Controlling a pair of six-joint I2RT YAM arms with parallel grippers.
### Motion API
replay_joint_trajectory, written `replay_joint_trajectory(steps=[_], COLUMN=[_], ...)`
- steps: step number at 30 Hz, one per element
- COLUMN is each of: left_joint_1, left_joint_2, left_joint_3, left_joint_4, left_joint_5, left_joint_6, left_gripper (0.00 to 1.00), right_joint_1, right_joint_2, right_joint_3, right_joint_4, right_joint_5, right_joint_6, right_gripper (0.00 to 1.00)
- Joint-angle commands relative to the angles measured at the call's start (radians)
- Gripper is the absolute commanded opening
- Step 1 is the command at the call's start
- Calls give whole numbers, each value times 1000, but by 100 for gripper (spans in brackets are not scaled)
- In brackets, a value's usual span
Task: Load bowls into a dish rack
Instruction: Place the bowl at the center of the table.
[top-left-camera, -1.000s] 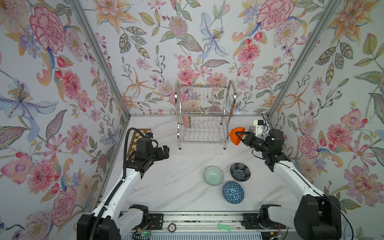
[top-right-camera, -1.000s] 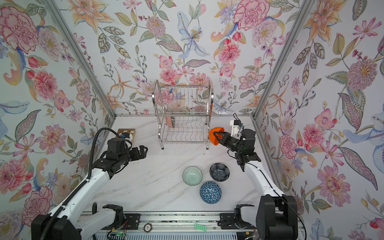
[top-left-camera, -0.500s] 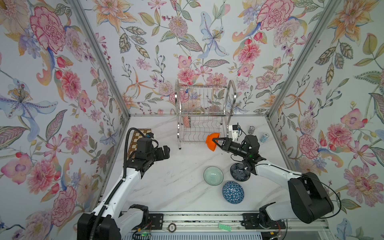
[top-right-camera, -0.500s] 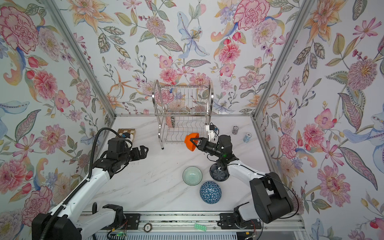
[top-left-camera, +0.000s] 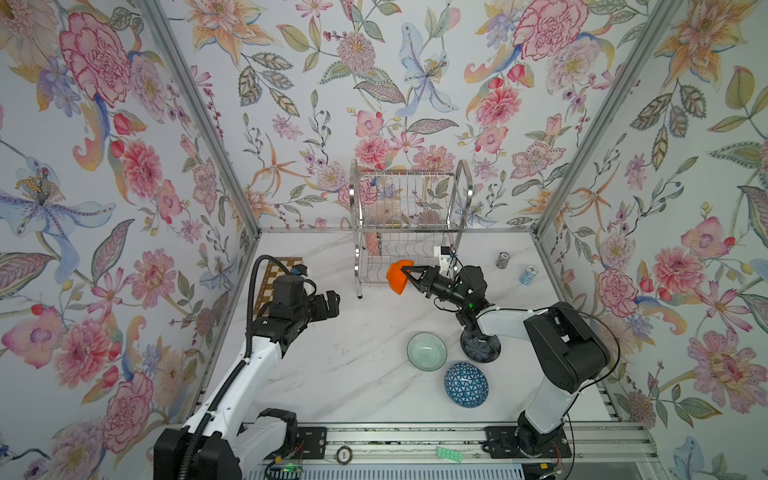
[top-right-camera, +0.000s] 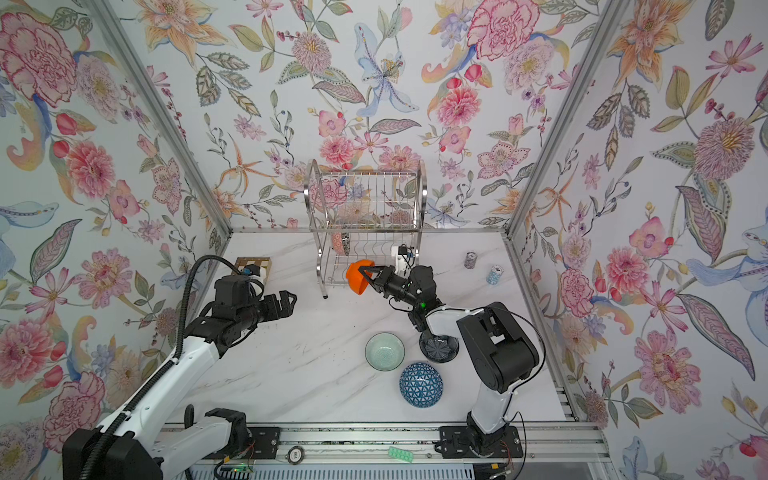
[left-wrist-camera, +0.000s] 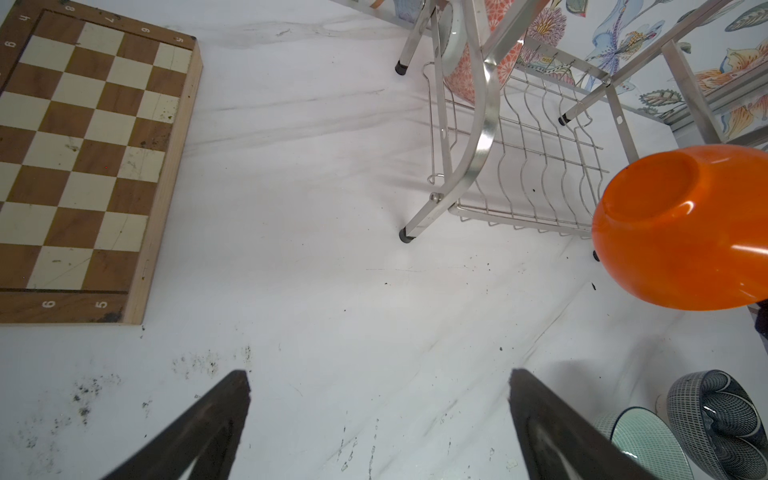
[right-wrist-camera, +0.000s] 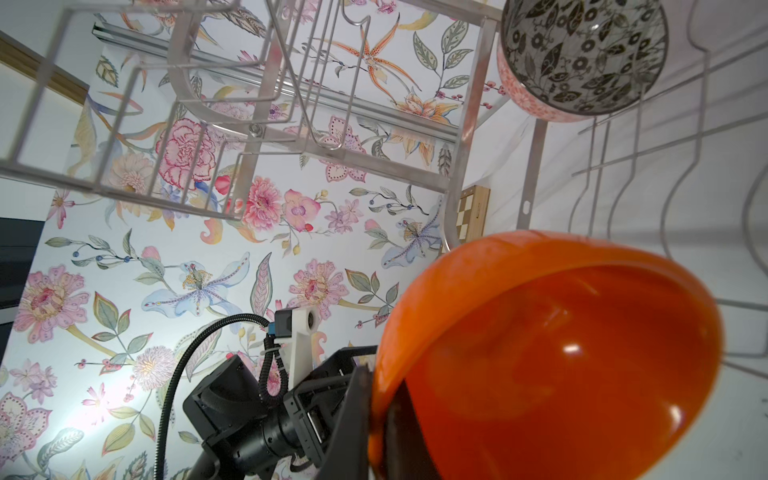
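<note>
Orange, glossy and round, the bowl (top-left-camera: 397, 278) is clamped by its rim in the right gripper (top-left-camera: 407, 272). It is held tipped on its side at the lower front of the two-tier chrome wire dish rack (top-left-camera: 409, 195), base turned away from the gripper, axis along the rack's front. A second ago it was held beyond the rack's end nearer the right arm. The left gripper (top-left-camera: 332, 300) is seen with jaws apart, short of the rack.

place: lab robot cell | evidence: floral-papered walls (top-left-camera: 374, 83), aluminium frame posts (top-left-camera: 204, 124), arm-mount rail (top-left-camera: 395, 436), marble-look tabletop (top-left-camera: 353, 374)
</note>
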Motion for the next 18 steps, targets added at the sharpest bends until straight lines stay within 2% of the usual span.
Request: replay_joint_trajectory(steps=[1, 9, 18], left_joint_1=[-7, -8, -10], left_joint_2=[-15, -18, -14], left_joint_3=[-8, -9, -10], left_joint_4=[11, 10, 8], left_joint_5=[9, 8, 9], left_joint_6=[9, 10, 10], left_gripper=[99, 99, 99], right_joint_1=[-4, -19, -48], right_joint_2=[34, 156, 228], right_joint_3=[79, 196, 293], right_joint_4=[5, -5, -108], right_joint_5=[-47, -86, -119], right_joint_6=[51, 111, 93], right_gripper=[0, 0, 0])
